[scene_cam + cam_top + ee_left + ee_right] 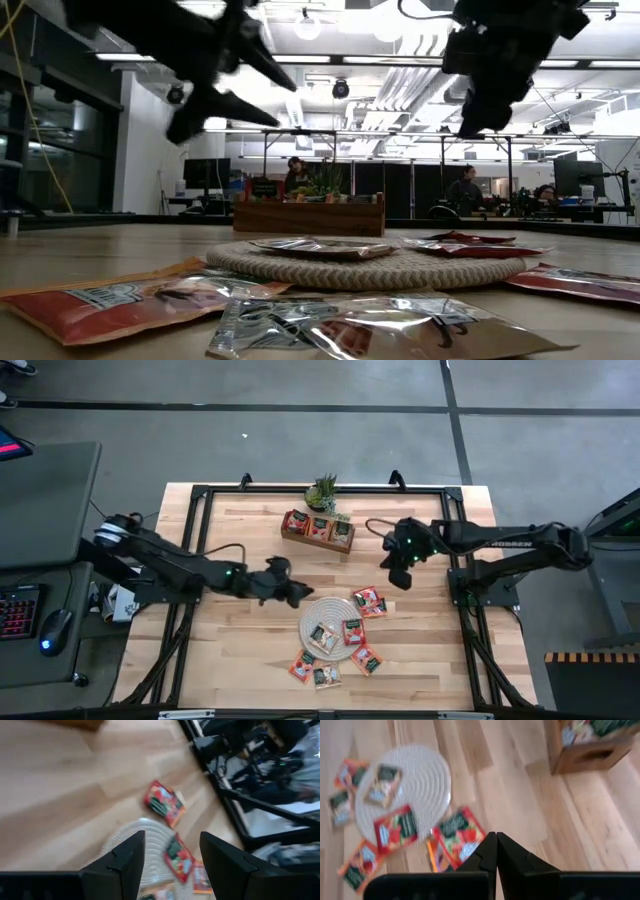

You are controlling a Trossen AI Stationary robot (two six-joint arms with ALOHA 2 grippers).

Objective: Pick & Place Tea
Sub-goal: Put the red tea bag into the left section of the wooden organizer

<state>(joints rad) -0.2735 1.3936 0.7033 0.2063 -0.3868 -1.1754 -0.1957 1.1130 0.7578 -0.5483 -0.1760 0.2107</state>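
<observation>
Several orange-red tea sachets lie flat on and around the round whitish mat point(335, 622): a pair point(369, 602) right of it, others point(353, 631) on it, more point(315, 671) at its near side. Further sachets point(320, 527) sit in the wooden tray point(318, 541). My left gripper point(298, 597) point(172, 837) hovers open above the mat's left far edge, touching nothing. My right gripper point(402, 580) point(496, 836) hangs shut and empty in the air, right of and beyond the sachet pair point(457, 834). In the low view both grippers, left point(285, 103) and right point(470, 125), are well above the table.
A small potted plant point(322, 490) stands behind the tray at the table's far edge. A black metal frame point(455, 495) runs round the tabletop. Bare wood point(235, 650) spreads left of the mat and between mat and tray. People sit in the room beyond the table point(465, 190).
</observation>
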